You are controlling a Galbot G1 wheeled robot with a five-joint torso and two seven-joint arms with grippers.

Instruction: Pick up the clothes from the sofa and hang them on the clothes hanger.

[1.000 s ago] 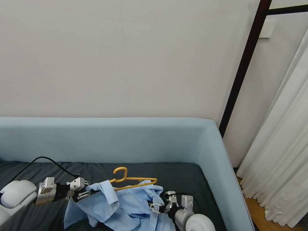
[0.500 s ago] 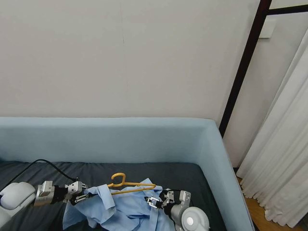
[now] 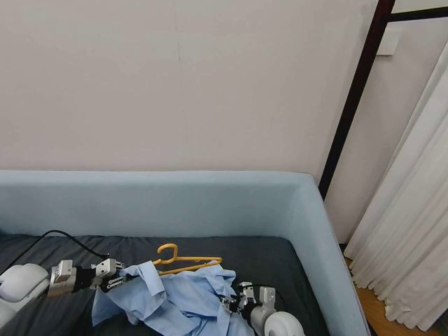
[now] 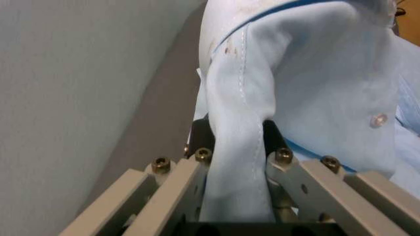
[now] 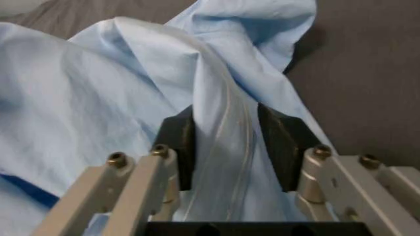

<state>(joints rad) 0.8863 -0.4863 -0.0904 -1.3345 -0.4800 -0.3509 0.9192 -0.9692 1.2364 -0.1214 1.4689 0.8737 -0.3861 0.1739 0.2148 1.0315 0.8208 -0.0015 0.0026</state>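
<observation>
My left gripper (image 4: 233, 135) was clamped on a fold of the shirt (image 4: 315, 73). The cloth ran up between the two black pads (image 4: 198, 135), which pressed it from both sides. A white button (image 4: 377, 119) sat on the fabric near that fold.

My right gripper (image 5: 226, 142) was still closing. It was drawing in on a raised ridge of the same pale blue cloth, and the gap between its pads was filled by that ridge. Dark grey upholstery lay beyond it.

From the head camera, the shirt lay crumpled on the dark grey seat (image 3: 280, 252) of the sofa (image 3: 308, 210), towards its right half. The left gripper held the shirt's left edge. The right gripper was closing on its right edge. A black cable (image 3: 70, 239) looped from my left arm over the seat.

A yellow hanger (image 3: 183, 262) lay just behind the shirt, hook to the left, its right end meeting the cloth.

Behind the seat stood the pale blue backrest (image 3: 161, 203), which joined the right arm of the sofa. Beyond it was a plain off-white wall (image 3: 175, 84). A dark pole (image 3: 353, 98) rose from behind the sofa's right corner. A white curtain (image 3: 413, 231) hung farther right, with a strip of wooden floor (image 3: 367, 308) at its foot.
</observation>
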